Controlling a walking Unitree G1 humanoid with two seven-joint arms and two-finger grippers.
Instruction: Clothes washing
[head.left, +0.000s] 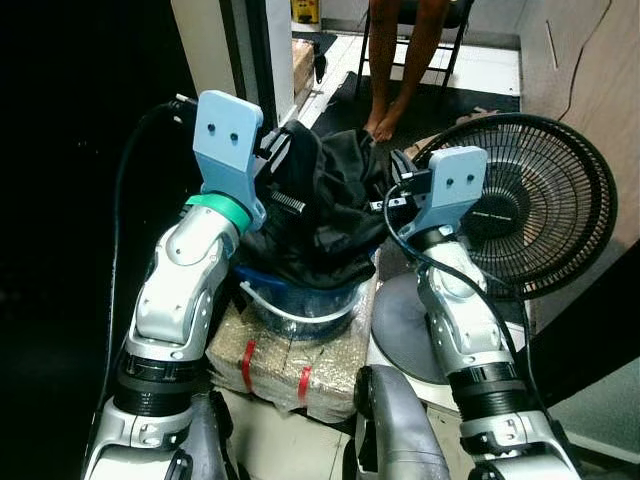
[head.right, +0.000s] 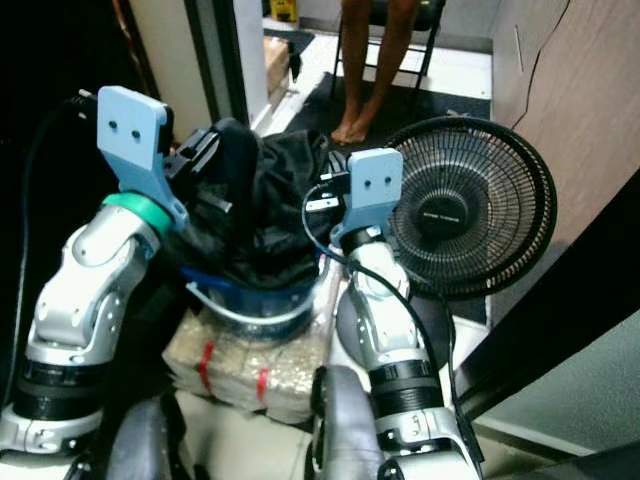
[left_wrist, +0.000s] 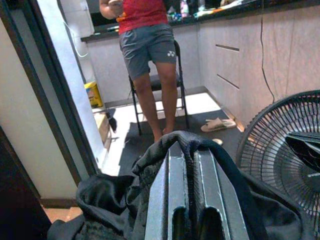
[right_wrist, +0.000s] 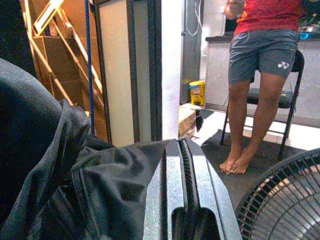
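— Black fabric at the centre of the head camera's frame: what is it hanging over?
— The black clothes (head.left: 320, 205) are held up over a blue basket (head.left: 300, 292) with a white handle, which sits on a wrapped bundle (head.left: 290, 365) on the floor. The left gripper (head.left: 283, 170) reaches the cloth from 9 o'clock, the right gripper (head.left: 385, 205) from 3 o'clock. A black floor fan (head.left: 540, 200) stands at 3 o'clock, a person's bare legs (head.left: 400, 70) at 12.
— And the left wrist camera?
— Its fingers (left_wrist: 172, 200) are pressed together with a fold of the dark cloth pinched over them.
— The right wrist?
— Those fingers (right_wrist: 200, 195) lie closed against each other, the garment bunched just beside them at 9 o'clock; whether cloth is caught between them cannot be told.
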